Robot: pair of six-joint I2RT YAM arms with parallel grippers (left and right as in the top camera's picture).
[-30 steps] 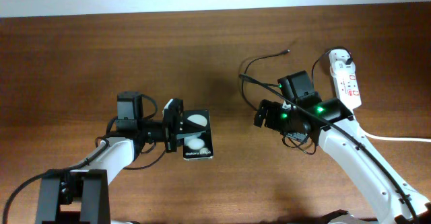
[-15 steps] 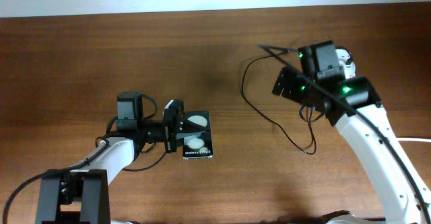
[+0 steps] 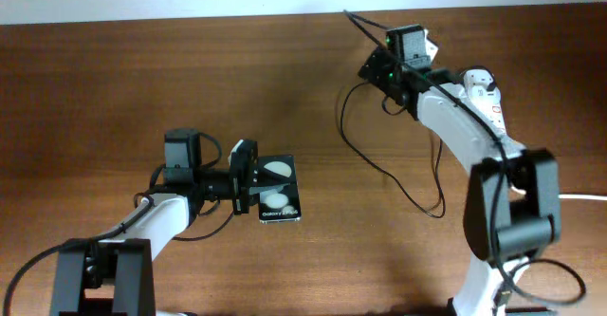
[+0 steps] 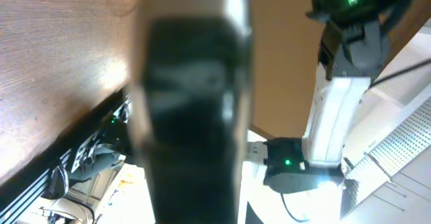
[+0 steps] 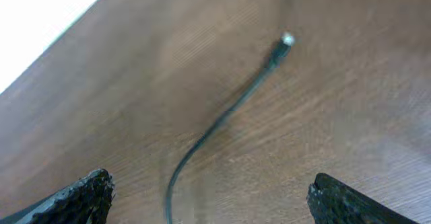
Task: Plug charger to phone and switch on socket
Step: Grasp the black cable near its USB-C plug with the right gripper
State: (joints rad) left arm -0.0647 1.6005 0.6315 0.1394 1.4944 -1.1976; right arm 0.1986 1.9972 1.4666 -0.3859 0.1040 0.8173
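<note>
The phone (image 3: 276, 192) is a black slab with two white reflections, lying left of the table's centre. My left gripper (image 3: 244, 179) is shut on its left edge. In the left wrist view the phone (image 4: 192, 109) is a blurred dark bar filling the middle. The charger's thin black cable (image 3: 343, 119) loops across the right half, with its tip (image 3: 346, 14) near the back edge. My right gripper (image 3: 373, 66) hovers there, open. In the right wrist view the cable (image 5: 222, 120) and tip (image 5: 287, 39) lie between and beyond the spread fingertips (image 5: 84, 196). The white socket strip (image 3: 497, 119) lies at far right.
The white plug adapter (image 3: 481, 79) sits on the socket's far end, partly behind my right arm. The thick white cord (image 3: 574, 196) runs off the right edge. The table's back edge (image 3: 237, 16) is close behind the cable tip.
My right arm has swung from mid-table to the back, over the cable's end. The cable's free end has not moved. The left arm and phone have not moved.
</note>
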